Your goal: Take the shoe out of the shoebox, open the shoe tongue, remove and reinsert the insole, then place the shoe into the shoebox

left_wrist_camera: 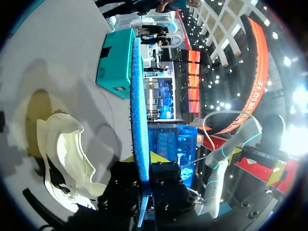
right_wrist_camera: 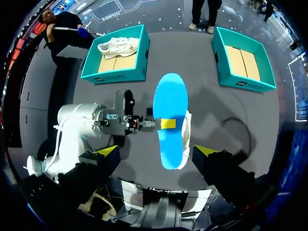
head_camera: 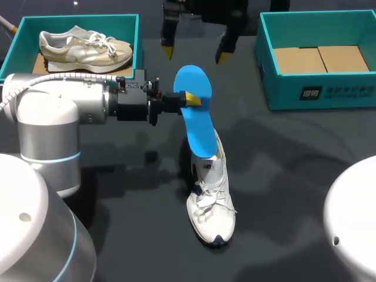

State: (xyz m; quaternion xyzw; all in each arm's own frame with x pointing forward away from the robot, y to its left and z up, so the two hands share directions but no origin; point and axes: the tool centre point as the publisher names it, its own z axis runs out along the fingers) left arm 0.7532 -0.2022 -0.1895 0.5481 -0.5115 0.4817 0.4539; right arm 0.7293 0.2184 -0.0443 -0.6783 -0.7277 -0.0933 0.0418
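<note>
Head view: left pincer [head_camera: 192, 98] grips blue insole [head_camera: 197, 129]; shoebox label [head_camera: 338, 92] illegible.

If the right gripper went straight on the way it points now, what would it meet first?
Most likely the blue insole, held by the left gripper over the white shoe; depth is hard to judge.

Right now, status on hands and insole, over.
Left hand shut on blue insole, held over white shoe. Right hand open, empty, higher up. Nothing seen between insole and shoe.
</note>
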